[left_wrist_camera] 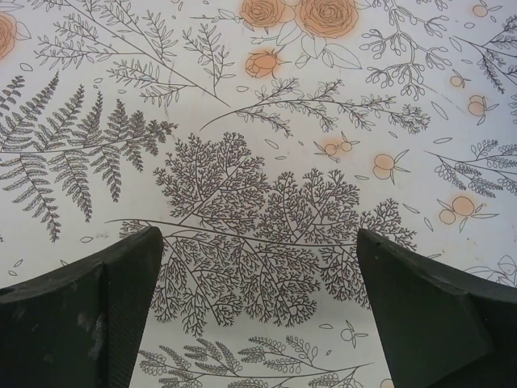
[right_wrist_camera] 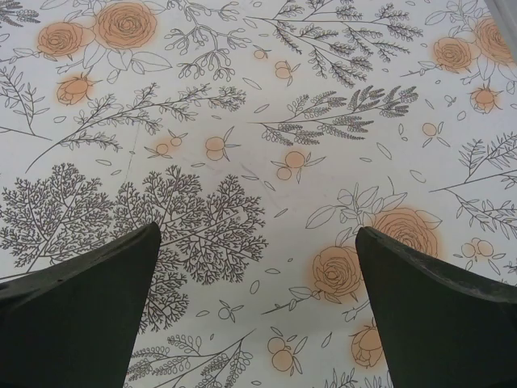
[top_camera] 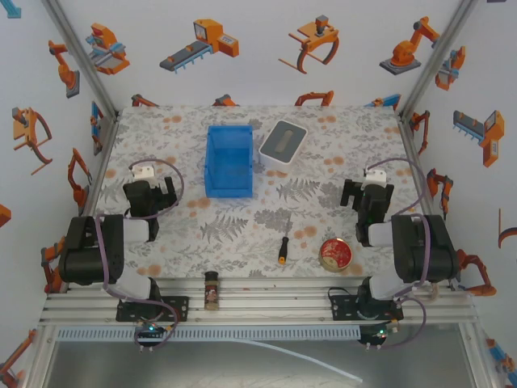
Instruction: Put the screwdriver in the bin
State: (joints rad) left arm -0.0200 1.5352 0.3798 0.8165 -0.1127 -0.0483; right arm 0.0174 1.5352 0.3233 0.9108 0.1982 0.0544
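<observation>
The screwdriver (top_camera: 283,250), black with an orange-yellow end, lies on the floral table near the front centre, its yellow end toward the front edge. The blue bin (top_camera: 229,161) stands upright at the back centre, looking empty. My left gripper (top_camera: 151,194) hovers over the table's left side, well left of both; its jaws (left_wrist_camera: 258,242) are open over bare cloth. My right gripper (top_camera: 367,196) hangs at the right side, right of and behind the screwdriver, jaws (right_wrist_camera: 257,238) open with nothing between them.
A white tray with grey inside (top_camera: 282,143) sits right of the bin. A round red tin (top_camera: 334,254) lies right of the screwdriver. A brown spice jar (top_camera: 212,289) stands on the front rail. Metal frame posts (top_camera: 85,61) flank the table.
</observation>
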